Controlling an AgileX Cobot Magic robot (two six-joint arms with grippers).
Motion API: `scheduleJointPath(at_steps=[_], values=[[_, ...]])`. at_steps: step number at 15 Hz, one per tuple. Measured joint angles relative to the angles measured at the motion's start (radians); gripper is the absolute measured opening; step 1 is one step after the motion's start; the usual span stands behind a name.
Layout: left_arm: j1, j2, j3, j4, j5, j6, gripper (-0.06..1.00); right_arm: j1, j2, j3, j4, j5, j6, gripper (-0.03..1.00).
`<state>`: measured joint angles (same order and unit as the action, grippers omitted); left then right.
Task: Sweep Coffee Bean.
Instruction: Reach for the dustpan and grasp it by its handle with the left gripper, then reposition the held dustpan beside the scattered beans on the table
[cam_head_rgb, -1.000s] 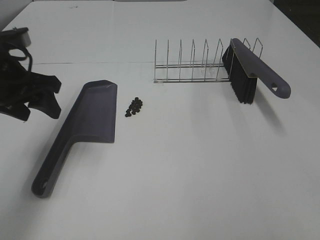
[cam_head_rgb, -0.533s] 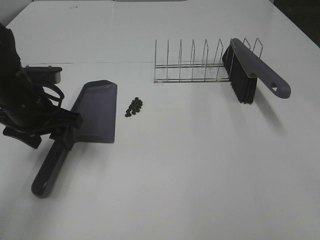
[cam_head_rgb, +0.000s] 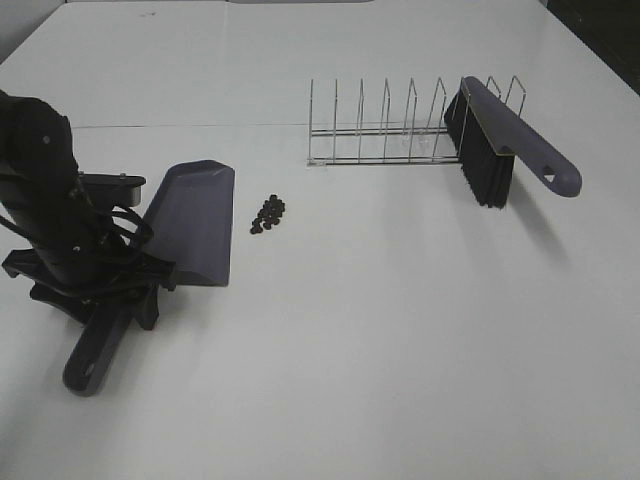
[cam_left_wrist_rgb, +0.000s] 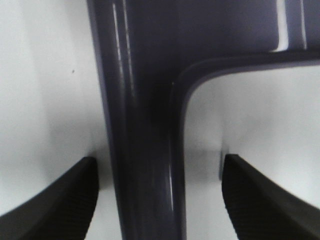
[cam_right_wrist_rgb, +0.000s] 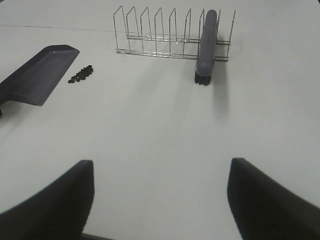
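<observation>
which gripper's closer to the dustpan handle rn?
Left. The left gripper straddles the dustpan handle, jaws open on either side, not closed on it. The right gripper hangs open over the table, the dustpan far ahead of it.

Left claw (cam_left_wrist_rgb: 160, 197) swung in from the side, now astride dustpan handle (cam_head_rgb: 98, 352), still open

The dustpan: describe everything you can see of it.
The dustpan is grey-purple, plastic by its look: a shallow scoop with a raised rim and a long handle with a hole at its end. It lies flat on the white table. The left hand straddles the handle, fingers open on either side, not gripping. The coffee beans lie beside the scoop, not touching it.
</observation>
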<state>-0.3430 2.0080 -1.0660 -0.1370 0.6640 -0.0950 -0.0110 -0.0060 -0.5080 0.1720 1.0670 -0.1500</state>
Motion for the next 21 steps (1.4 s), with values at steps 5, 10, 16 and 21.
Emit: scheduleJointPath(at_steps=[5,10,16,21], values=[[0.000,0.016,-0.011,0.014,-0.006,-0.013,0.32,0.000,0.000,0.000,0.000,0.000,0.000,0.63],[0.000,0.017,-0.011,0.008,-0.022,-0.077,0.32,0.000,0.000,0.000,0.000,0.000,0.000,0.63],[0.000,-0.091,-0.001,0.038,-0.018,-0.110,0.32,0.000,0.000,0.000,0.000,0.000,0.000,0.63],[0.000,-0.167,-0.001,0.042,-0.016,-0.123,0.32,0.000,0.000,0.000,0.000,0.000,0.000,0.63]])
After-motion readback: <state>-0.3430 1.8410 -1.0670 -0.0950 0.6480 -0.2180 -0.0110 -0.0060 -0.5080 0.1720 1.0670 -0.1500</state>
